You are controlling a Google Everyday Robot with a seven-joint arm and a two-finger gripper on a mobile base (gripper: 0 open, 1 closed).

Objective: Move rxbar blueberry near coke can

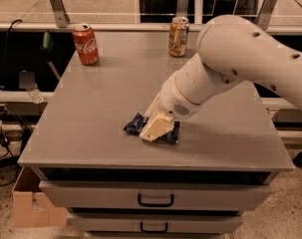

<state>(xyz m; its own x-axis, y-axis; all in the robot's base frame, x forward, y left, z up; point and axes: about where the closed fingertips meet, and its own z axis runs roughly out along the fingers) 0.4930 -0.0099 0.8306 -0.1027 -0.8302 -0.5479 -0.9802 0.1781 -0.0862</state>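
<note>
The rxbar blueberry [135, 125] is a dark navy wrapper lying flat near the front middle of the grey table [105, 103]. My gripper [156, 127] is down over the bar's middle, covering most of it; only its left end and lower right edge show. The coke can [85, 44] stands upright at the table's far left corner, well apart from the bar and the gripper.
An orange-tan can [179, 36] stands upright at the far middle of the table. My white arm [240, 63] reaches in from the right over the table's right half. Drawers [155, 199] sit below the front edge. A cardboard box [28, 203] is on the floor at left.
</note>
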